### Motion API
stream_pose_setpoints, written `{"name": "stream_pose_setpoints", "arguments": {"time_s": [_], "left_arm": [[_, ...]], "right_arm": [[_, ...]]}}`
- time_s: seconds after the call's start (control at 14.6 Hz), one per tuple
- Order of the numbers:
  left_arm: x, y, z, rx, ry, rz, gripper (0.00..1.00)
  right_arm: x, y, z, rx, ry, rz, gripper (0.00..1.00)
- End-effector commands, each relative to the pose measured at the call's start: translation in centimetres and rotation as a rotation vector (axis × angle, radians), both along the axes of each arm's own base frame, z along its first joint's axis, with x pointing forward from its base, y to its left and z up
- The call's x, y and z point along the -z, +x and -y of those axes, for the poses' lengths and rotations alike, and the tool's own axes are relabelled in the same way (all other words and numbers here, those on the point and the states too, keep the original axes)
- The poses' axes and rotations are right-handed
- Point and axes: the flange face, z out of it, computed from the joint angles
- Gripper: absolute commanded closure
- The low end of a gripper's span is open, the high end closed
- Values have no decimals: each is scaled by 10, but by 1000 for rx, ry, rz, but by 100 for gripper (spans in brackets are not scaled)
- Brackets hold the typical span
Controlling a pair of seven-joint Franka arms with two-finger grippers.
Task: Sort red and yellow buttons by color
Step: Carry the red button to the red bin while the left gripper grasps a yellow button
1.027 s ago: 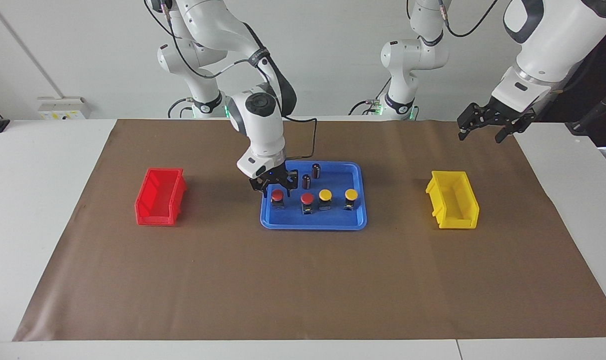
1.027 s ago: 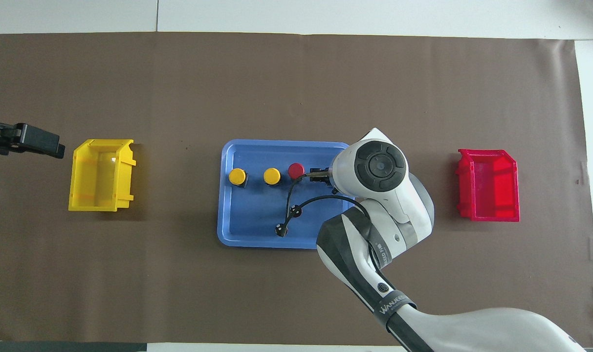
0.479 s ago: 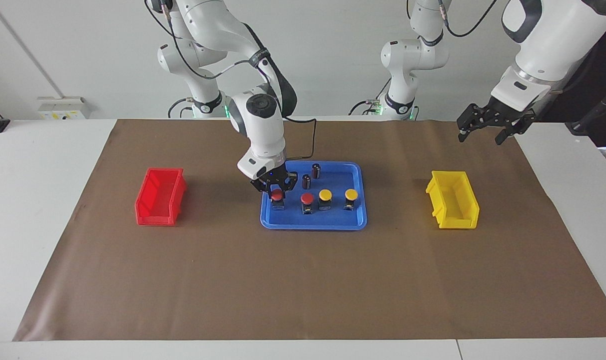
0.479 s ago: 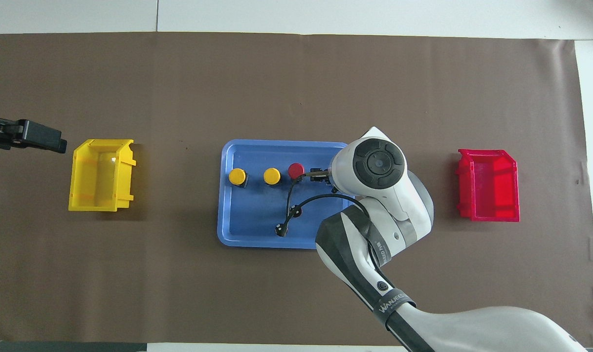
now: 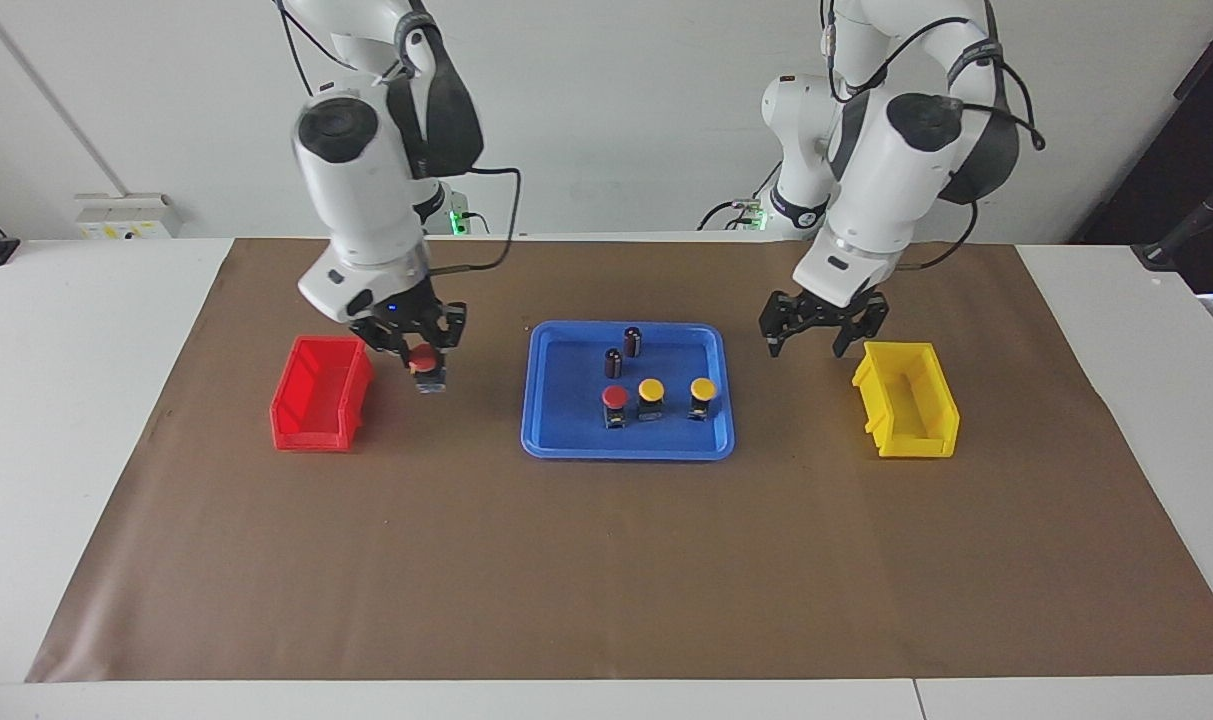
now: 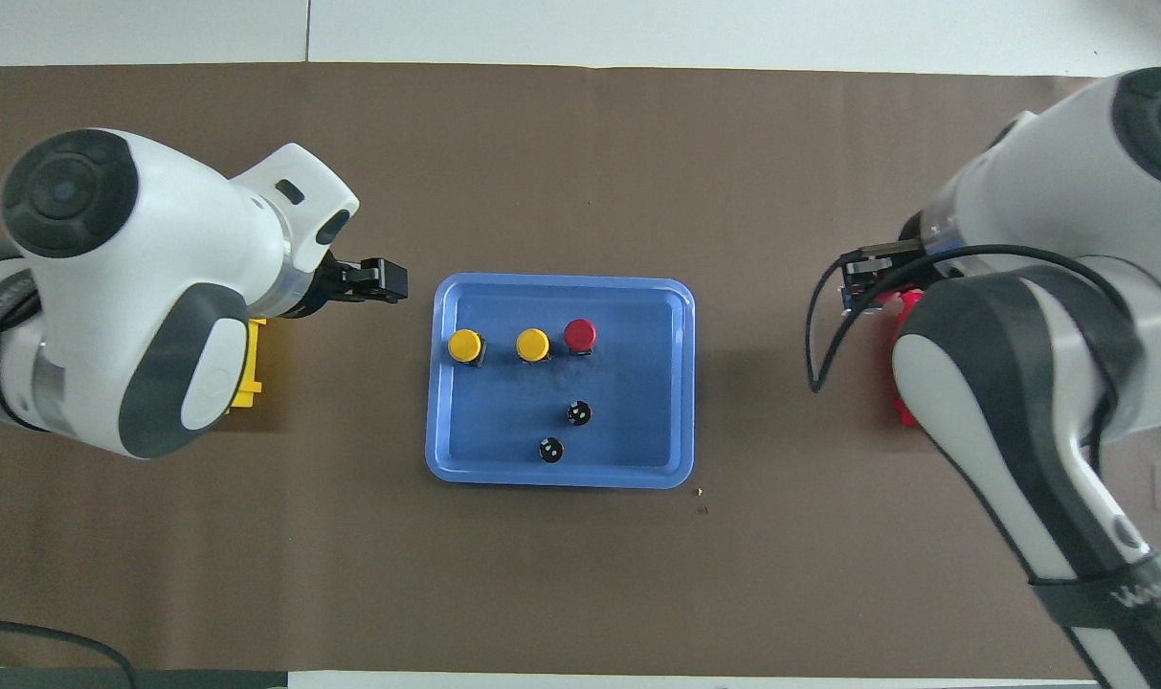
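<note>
Jaws of the right gripper (image 5: pixel 424 358) are closed on one red button (image 5: pixel 423 362), which is held in the air just beside the red bin (image 5: pixel 318 393), over the brown mat (image 5: pixel 606 560) at the bin's tray-side edge. Jaws of the left gripper (image 5: pixel 824 330) are spread open and empty; this gripper hangs over the mat between the blue tray (image 5: pixel 566 425) and the yellow bin (image 5: pixel 908 400), close to the bin.

Three buttons are left in the tray, standing in one row along its half farther from the robots: one red button (image 5: pixel 615 399) and two yellow buttons (image 5: pixel 651 390) (image 5: pixel 703 389), the red one toward the right arm's end. Two dark cylinders (image 5: pixel 632 340) (image 5: pixel 613 362) are also seen in the tray, nearer to the robots than the row.

Two bins are counted on the bench, one red toward the right arm's end and one yellow toward the left arm's end, each well apart from the tray. Nothing is seen inside either bin.
</note>
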Motion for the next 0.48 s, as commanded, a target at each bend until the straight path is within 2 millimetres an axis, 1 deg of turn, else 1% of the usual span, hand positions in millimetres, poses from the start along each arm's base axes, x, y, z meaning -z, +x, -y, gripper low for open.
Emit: {"name": "stream_pose_setpoints", "arguments": {"time_s": [0.0,0.07,0.14,0.27,0.41], "left_arm": [[42,-9,41,-24,29,8,15],[58,-13,51,-14,38,0,16],[72,-16,56,-6,38,1,18],[92,-25,57,3,36,4,22],[102,-31,60,17,50,-5,22]], "right_arm": [[39,-40,77,-76,7,11,86],[50,-47,92,-111,1,44,86],[61,-52,97,-113,-3,62,86],[71,-61,99,-110,-3,59,86],[80,-64,101,-103,1,43,86]]}}
